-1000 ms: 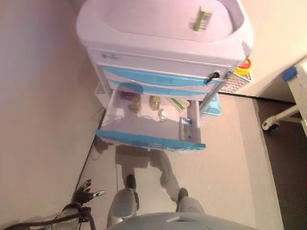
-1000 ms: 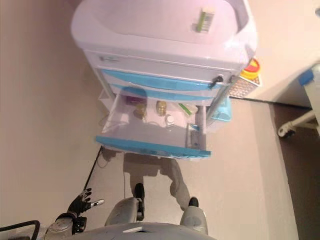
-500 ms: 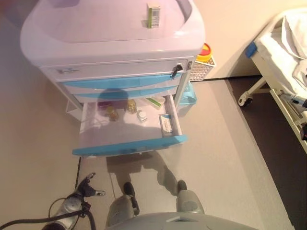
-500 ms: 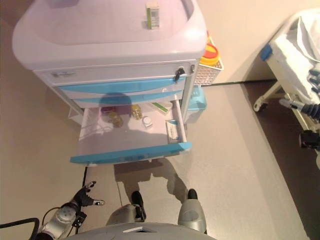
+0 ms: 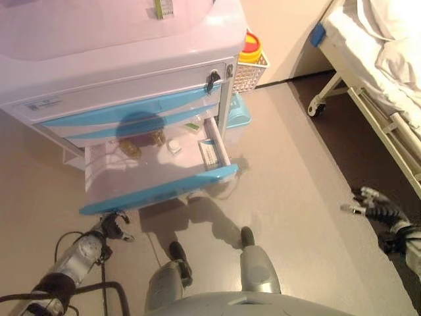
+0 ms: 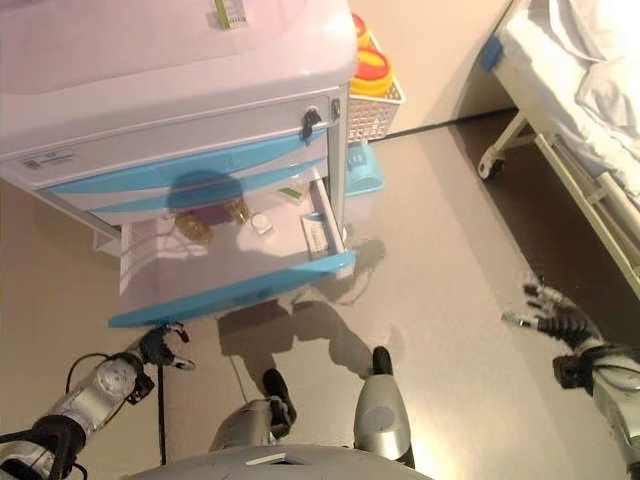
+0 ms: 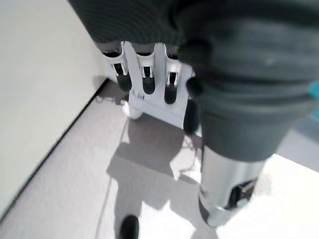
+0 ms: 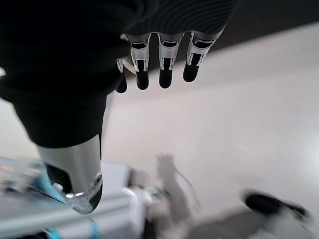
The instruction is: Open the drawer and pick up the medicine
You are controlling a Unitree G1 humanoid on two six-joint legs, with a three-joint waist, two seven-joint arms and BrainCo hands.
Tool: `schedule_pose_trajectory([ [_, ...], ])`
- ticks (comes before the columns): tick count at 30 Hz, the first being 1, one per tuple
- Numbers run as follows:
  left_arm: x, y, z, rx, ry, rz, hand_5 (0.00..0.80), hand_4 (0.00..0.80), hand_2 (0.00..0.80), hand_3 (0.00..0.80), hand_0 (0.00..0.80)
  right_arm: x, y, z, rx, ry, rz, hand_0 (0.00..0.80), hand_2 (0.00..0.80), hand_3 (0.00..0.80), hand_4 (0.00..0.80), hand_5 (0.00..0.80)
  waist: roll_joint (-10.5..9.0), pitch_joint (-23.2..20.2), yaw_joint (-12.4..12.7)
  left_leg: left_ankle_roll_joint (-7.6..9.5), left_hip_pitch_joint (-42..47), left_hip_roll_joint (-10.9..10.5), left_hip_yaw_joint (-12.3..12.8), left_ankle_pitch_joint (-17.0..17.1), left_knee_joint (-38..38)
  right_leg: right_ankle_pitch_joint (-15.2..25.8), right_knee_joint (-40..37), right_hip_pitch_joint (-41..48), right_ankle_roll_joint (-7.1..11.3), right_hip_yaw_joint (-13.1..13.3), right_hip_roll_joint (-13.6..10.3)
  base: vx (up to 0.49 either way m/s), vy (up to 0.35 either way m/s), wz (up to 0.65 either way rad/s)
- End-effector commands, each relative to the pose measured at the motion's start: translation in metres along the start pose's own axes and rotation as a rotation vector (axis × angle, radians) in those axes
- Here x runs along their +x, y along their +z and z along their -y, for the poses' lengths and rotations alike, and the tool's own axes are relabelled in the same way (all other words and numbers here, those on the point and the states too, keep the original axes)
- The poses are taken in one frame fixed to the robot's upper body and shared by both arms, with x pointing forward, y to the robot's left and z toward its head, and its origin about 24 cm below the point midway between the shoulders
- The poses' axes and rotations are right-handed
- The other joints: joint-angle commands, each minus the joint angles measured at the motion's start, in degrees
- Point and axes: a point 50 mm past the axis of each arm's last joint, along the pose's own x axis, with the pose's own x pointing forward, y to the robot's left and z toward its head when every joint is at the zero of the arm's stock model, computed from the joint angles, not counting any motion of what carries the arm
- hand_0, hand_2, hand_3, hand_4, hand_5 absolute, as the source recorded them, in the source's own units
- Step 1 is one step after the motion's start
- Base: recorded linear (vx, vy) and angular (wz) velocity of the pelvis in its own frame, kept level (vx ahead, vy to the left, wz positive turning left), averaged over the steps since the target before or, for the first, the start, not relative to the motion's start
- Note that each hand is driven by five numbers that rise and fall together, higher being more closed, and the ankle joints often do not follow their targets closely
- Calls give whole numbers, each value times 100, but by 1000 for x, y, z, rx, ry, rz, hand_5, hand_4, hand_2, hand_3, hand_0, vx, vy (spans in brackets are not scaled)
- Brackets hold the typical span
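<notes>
The cart's lowest drawer (image 5: 158, 191) stands pulled open, its blue front toward me. Inside lie two amber bottles (image 5: 130, 149), a small white bottle (image 5: 174, 146), a green box (image 5: 193, 127) and a flat pack (image 5: 210, 155) along its right wall. A green-and-white medicine box (image 5: 163, 8) lies on the cart's top. My left hand (image 5: 112, 226) is low, just under the drawer's front left corner, fingers straight and empty; its fingers (image 7: 148, 74) also show in the left wrist view. My right hand (image 6: 545, 310) is far to the right over the floor, open and empty.
A yellow container in a white basket (image 5: 250, 51) hangs on the cart's right side, with a blue bin (image 5: 238, 116) below it. A bed (image 5: 385, 62) with a caster wheel (image 5: 314, 108) stands at the right. Bare floor lies between cart and bed.
The camera has swung right, so cart and drawer sit further left. My left hand has come up close under the drawer's front. My right hand has come into view at the right.
</notes>
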Motion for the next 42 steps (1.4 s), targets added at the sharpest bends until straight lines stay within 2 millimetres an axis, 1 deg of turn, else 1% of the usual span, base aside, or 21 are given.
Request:
schedule_pose_trajectory([
  [1, 6, 26, -64, 31, 166, 66, 0, 0, 0, 0, 0, 7, 8, -11, 19, 83, 48, 0, 0, 0, 0, 0, 36, -68, -24, 349, 350, -245, -175, -487, 86, 531, 470, -410, 47, -138, 79, 0, 0, 0],
  [4, 6, 30, -85, 40, 198, 63, 0, 0, 0, 0, 0, 8, -6, -27, -16, 186, -27, 0, 0, 0, 0, 0, 69, -76, -66, 329, 357, -251, -148, -472, 99, 514, 454, -403, 21, -135, 76, 0, 0, 0],
  [9, 7, 30, -108, 3, 254, 41, 0, 0, 0, 0, 0, 7, -21, -43, -69, 329, -99, 0, 0, 0, 0, 0, 79, -70, -116, 303, 354, -263, -126, -473, 107, 502, 436, -432, 8, -103, 90, 0, 0, 0],
  [12, 7, 27, -118, -14, 287, 26, 0, 0, 0, 0, 0, 8, -29, -50, -75, 378, -132, 0, 0, 0, 0, 0, 86, -59, -148, 291, 332, -254, -115, -487, 170, 469, 448, -447, -13, -88, 96, 0, 0, 0],
  [16, 5, 25, -136, -65, 340, 21, 0, 0, 0, 0, 0, 8, -40, -58, -102, 421, -168, 0, 0, 0, 0, 0, 101, -31, -202, 264, 298, -246, -113, -511, 247, 408, 452, -475, -48, -32, 118, -6, 15, -2],
  [20, 3, 20, -146, -99, 367, -1, 0, 0, 0, 0, 0, 9, -45, -63, -99, 438, -173, 0, 0, 0, 0, 0, 117, -18, -236, 246, 291, -233, -99, -512, 261, 364, 460, -486, -63, -6, 128, -5, 24, -9],
  [26, 3, 17, -150, -135, 377, -16, 0, 0, 0, 0, 0, 11, -50, -68, -96, 424, -175, 0, 0, 0, 0, 0, 120, -18, -254, 232, 270, -223, -92, -505, 269, 344, 465, -502, -65, 10, 127, 0, 6, -3],
  [28, 3, 13, -149, -155, 377, -30, 0, 0, 0, 0, 0, 12, -50, -70, -86, 408, -166, 0, 0, 0, 0, 0, 109, -12, -257, 226, 252, -224, -102, -511, 289, 332, 470, -513, -64, 25, 133, 0, 0, 0],
  [34, 4, 2, -146, -216, 391, -73, 0, 0, 0, 0, 0, 16, -46, -74, -90, 401, -147, 0, 0, 0, 0, 0, 46, 49, -256, 230, 144, -196, -118, -536, 416, 313, 504, -590, -81, 85, 158, 0, 0, 0],
  [38, 3, -3, -148, -271, 423, -74, 0, 0, 0, 0, 0, 20, -44, -77, -92, 392, -130, 0, 0, 0, 0, 0, -10, 129, -248, 230, 49, -160, -116, -537, 500, 317, 549, -679, -88, 130, 185, -41, -9, -5],
  [42, 5, 1, -146, -280, 423, -38, 0, 0, 0, 0, 0, 23, -43, -81, -81, 383, -110, 0, 0, 0, 0, 0, -58, 171, -229, 229, 1, -127, -112, -527, 529, 328, 556, -717, -80, 133, 194, -35, -18, -8],
])
